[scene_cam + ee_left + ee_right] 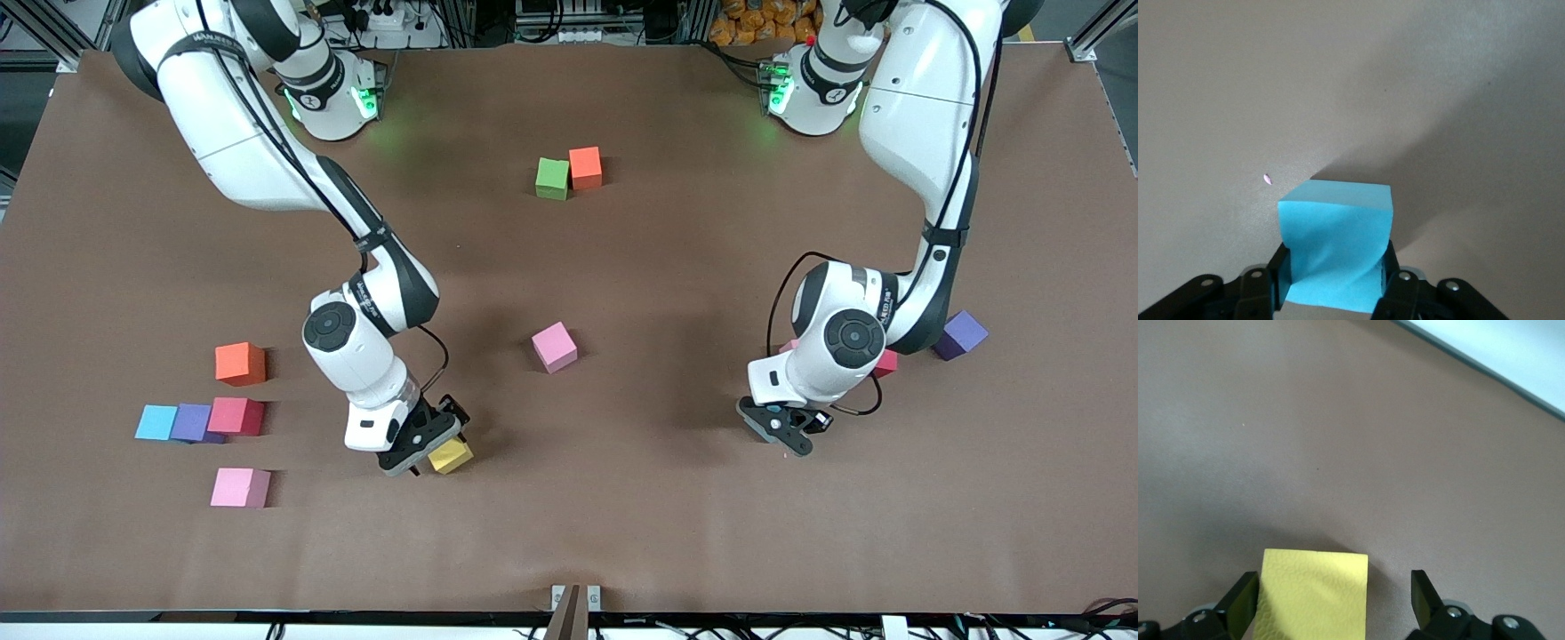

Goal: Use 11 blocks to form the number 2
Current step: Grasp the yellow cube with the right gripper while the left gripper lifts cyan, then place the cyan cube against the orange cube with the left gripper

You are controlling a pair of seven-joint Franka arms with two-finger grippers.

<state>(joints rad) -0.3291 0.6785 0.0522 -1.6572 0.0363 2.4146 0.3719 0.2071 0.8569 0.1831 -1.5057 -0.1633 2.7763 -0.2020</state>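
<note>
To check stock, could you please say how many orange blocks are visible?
2. One orange block sits beside the green block near the bases; another orange block sits toward the right arm's end. Arms may hide more.

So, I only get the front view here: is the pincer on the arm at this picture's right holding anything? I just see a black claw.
Observer: Yes. The left wrist view shows the left pincer shut on a blue cube, which the arm's hand hides in your view.
Operator: And the other one, by the yellow cube?
Observer: The right pincer is open around the yellow cube. The cube sits against one finger, with a clear gap to the other finger.
</note>
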